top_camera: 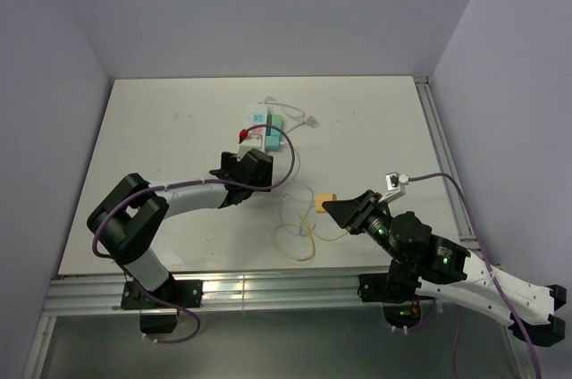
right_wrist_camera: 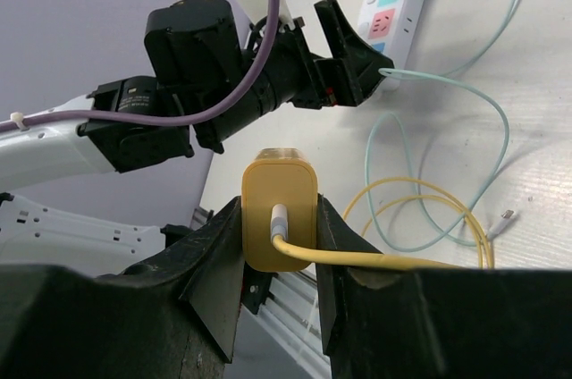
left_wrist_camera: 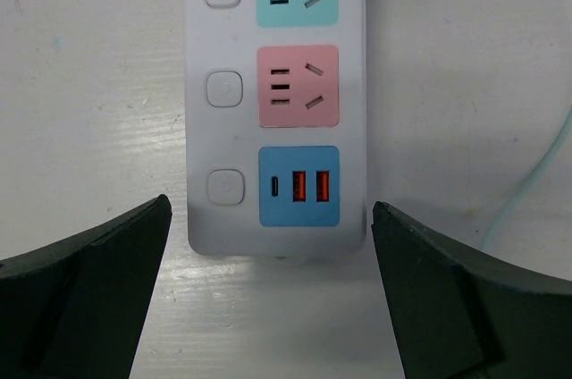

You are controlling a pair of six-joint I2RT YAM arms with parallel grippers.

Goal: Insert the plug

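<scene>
Yellow plug (top_camera: 326, 203), clamped in the right fingers (right_wrist_camera: 210, 272) at centre frame overhead, is well apart from the power strip (left_wrist_camera: 277, 93) at upper centre. Left fingers (left_wrist_camera: 89, 290), spread wide astride its end, should steady it first.

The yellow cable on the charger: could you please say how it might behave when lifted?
Probably floppy: the yellow cable lies in loose loops. It likely drags behind the charger, and may snag the teal cable it overlaps.
</scene>
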